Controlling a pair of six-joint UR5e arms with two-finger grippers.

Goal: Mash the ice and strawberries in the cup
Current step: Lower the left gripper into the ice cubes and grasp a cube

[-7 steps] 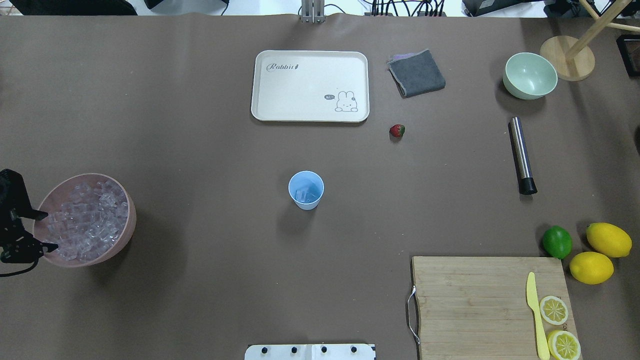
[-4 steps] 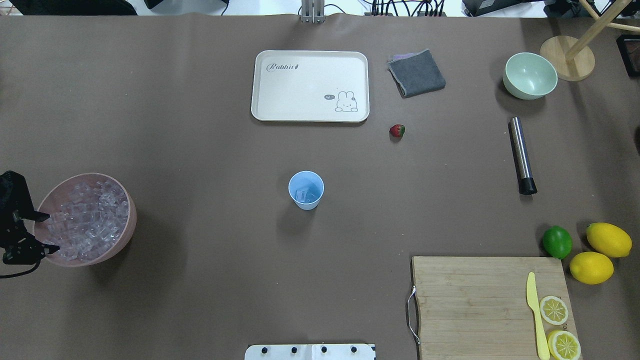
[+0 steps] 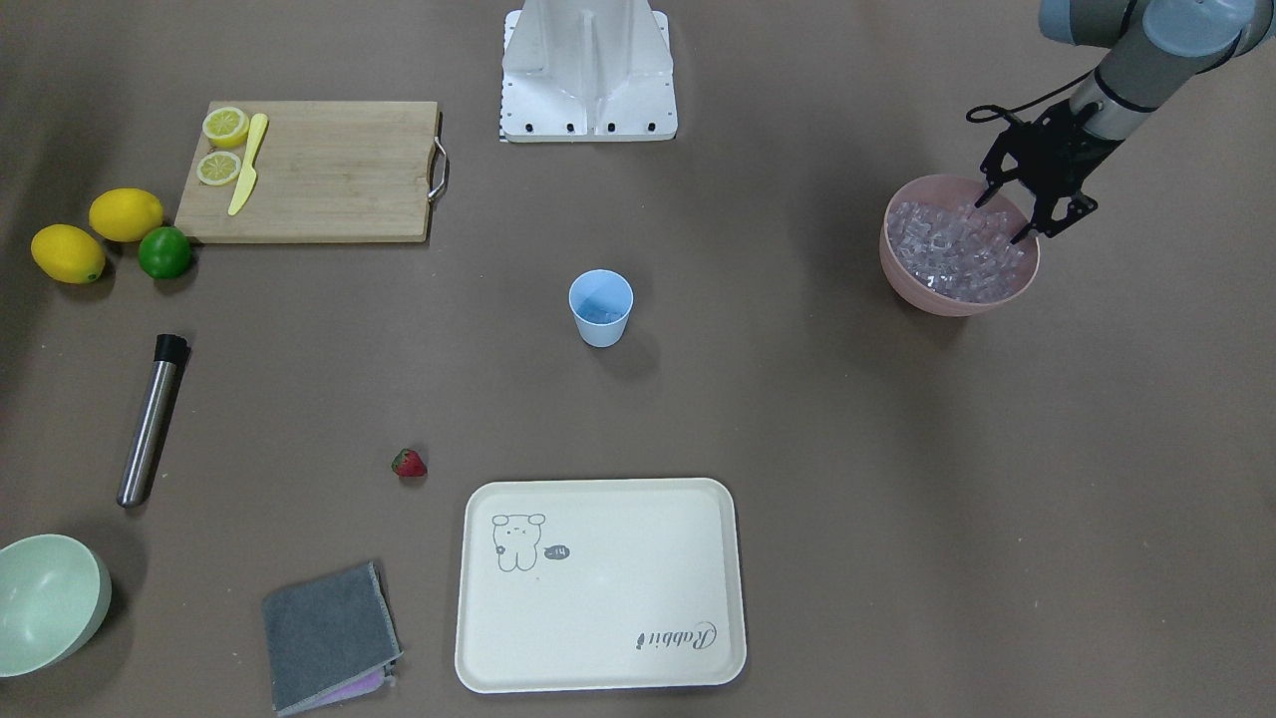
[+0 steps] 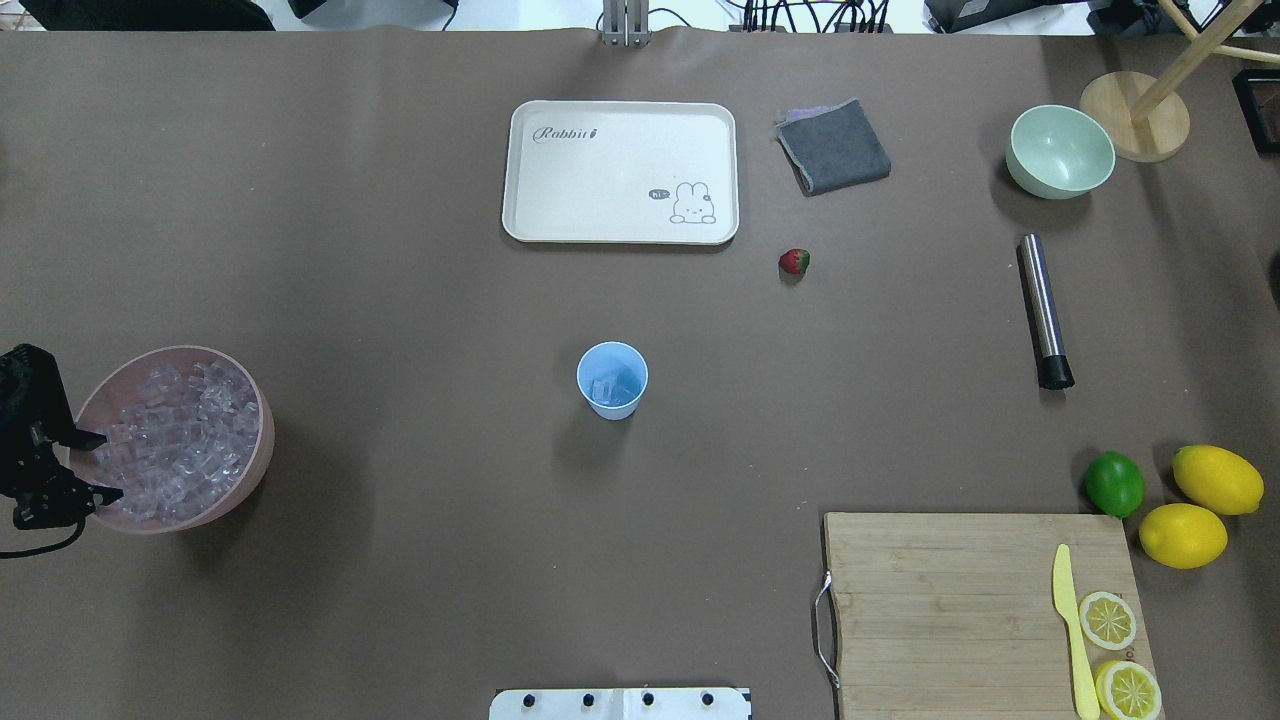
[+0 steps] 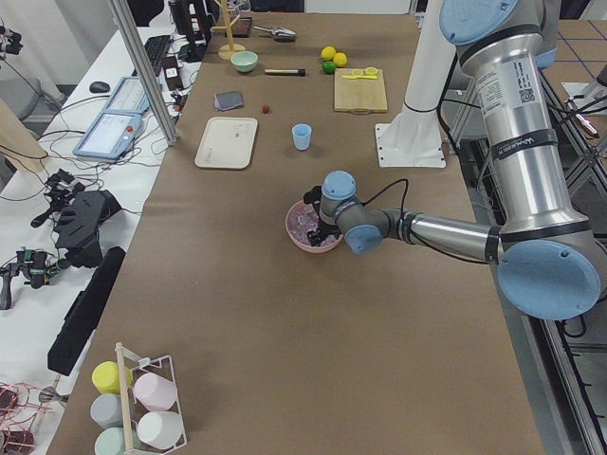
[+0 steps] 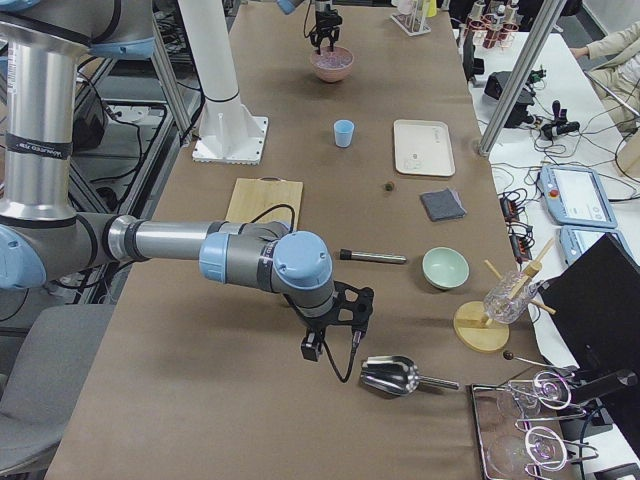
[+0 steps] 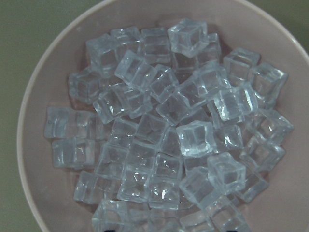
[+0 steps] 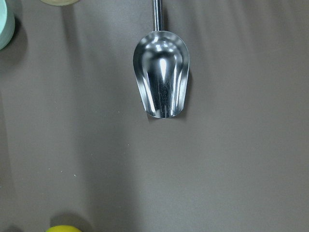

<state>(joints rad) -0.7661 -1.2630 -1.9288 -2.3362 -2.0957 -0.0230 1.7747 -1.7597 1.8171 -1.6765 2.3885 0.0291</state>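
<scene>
left pincer (image 3: 1007, 220): open over the ice (image 7: 164, 130), far right of front view
right pincer (image 6: 331, 345): open and empty over the metal scoop
risk: slick cube squirts out, or a tip shoves the bowl (image 3: 905, 282)

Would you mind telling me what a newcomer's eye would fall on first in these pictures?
The pink bowl heaped with ice at the table's left end draws the eye first, with the left tool open over it. Next comes the light-blue cup alone at mid-table, some ice inside, and the small red strawberry lying near the tray.
</scene>
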